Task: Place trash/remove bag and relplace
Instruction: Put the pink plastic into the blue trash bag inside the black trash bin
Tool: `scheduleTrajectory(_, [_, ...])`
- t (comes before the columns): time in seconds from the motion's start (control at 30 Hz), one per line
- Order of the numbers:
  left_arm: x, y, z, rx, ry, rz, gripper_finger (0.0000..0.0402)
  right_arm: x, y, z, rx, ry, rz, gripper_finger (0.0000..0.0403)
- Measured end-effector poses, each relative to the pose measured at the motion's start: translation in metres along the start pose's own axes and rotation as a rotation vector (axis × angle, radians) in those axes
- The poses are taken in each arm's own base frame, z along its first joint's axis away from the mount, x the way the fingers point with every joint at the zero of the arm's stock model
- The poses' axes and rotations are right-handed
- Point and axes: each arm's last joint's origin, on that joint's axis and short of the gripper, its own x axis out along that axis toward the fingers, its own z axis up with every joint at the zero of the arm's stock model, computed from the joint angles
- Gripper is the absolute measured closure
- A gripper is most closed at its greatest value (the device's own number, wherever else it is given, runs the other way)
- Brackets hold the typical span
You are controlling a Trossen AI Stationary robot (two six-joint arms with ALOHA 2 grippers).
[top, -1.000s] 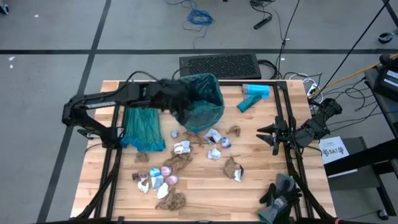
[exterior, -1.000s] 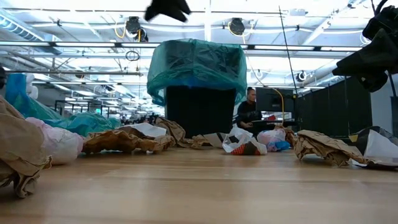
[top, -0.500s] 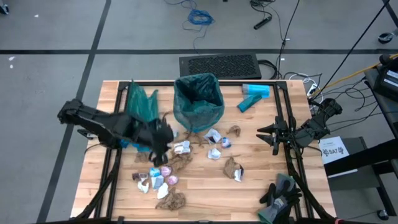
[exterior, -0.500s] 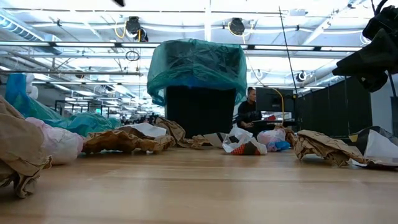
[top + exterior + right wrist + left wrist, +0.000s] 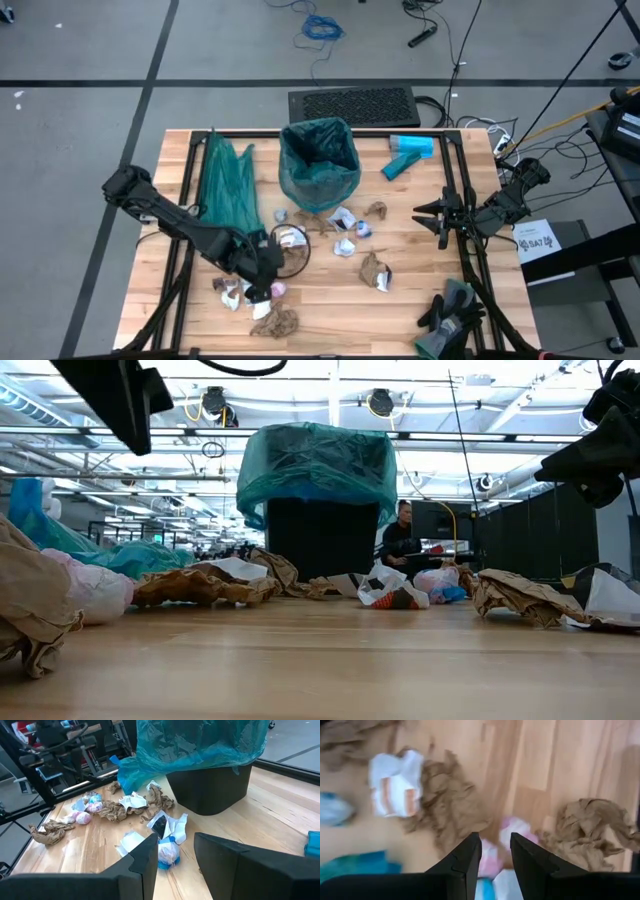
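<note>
Crumpled trash lies over the table's near half: brown paper (image 5: 275,322), white wrappers (image 5: 345,220) and pink and light-blue ones (image 5: 255,290). A black bin lined with a teal bag (image 5: 320,165) stands at the far middle. My left gripper (image 5: 264,285) hangs over the near-left cluster, pointing steeply down, open. In the left wrist view its fingers (image 5: 495,850) stand a little apart above pink wrappers (image 5: 517,827), beside brown paper (image 5: 450,805), touching nothing. My right gripper (image 5: 430,213) waits open at the right edge, facing the bin (image 5: 210,785).
A spare teal bag (image 5: 225,180) lies flat left of the bin. A light-blue pack (image 5: 410,152) sits at the far right, dark gloves (image 5: 450,310) at the near right corner. More scraps (image 5: 375,270) lie mid-table. A person (image 5: 400,540) sits in the room beyond.
My left gripper has swung from above the bin toward the table's near edge and down, turning as it went. It now hangs over the near-left scraps. Its finger gap shows no change. The trash and the bin have stayed put.
</note>
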Motion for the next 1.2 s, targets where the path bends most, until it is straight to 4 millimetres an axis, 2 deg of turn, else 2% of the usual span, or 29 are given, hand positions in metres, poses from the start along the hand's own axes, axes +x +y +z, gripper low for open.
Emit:
scheduleTrajectory(0.4, [0.054, -0.027, -0.019, 0.119, 0.097, -0.067, 0.029, 0.0, 0.0, 0.0, 0.0, 0.0, 0.0, 0.0282])
scheduleTrajectory(0.57, [0.073, -0.031, -0.025, 0.132, 0.148, -0.045, 0.029, 0.0, 0.0, 0.0, -0.001, 0.0, 0.0, 0.0282])
scheduleTrajectory(0.8, [0.097, -0.037, -0.024, 0.13, 0.134, -0.046, 0.0291, 0.0, 0.0, 0.0, -0.001, 0.001, 0.0, 0.0282])
scheduleTrajectory(0.9, [0.106, -0.039, -0.023, 0.125, 0.119, -0.051, 0.0315, 0.0, 0.0, 0.0, 0.0, 0.0, 0.0, 0.0282])
scheduleTrajectory(1.03, [0.113, -0.039, -0.021, 0.111, 0.117, -0.05, 0.0387, 0.0, 0.0, 0.0, 0.0, 0.0, 0.0, 0.0282])
scheduleTrajectory(1.2, [0.109, -0.036, -0.015, 0.047, 0.103, -0.046, 0.0397, 0.0, 0.0, 0.0, 0.0, 0.0, 0.0, 0.0282])
